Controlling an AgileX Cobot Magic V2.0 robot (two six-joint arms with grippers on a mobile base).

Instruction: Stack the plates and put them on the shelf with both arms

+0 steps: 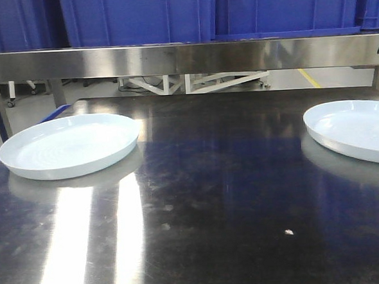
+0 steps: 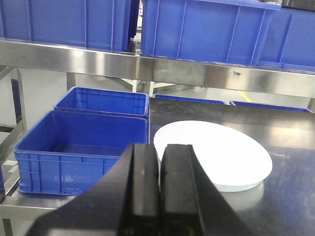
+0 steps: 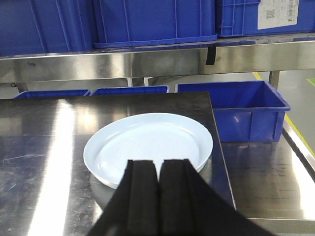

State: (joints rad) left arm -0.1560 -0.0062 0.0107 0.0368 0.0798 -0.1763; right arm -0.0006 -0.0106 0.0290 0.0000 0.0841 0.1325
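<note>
Two pale bluish-white plates lie apart on the steel table. The left plate (image 1: 71, 146) (image 2: 216, 153) rests near the table's left edge, the right plate (image 1: 356, 130) (image 3: 150, 145) near its right edge, cut off by the frame in the front view. My left gripper (image 2: 160, 147) hovers just short of the left plate's near rim, shut with nothing held. Just short of the right plate's near rim, my right gripper (image 3: 158, 162) is shut and empty. Neither gripper appears in the front view. The steel shelf (image 1: 184, 57) runs above the table's back edge.
Blue bins (image 1: 143, 16) fill the shelf top. Two open blue crates (image 2: 81, 150) sit left of the table, and one (image 3: 243, 108) to its right. More blue crates (image 3: 130, 91) line the back edge. The table (image 1: 213, 211) has a sharp right edge.
</note>
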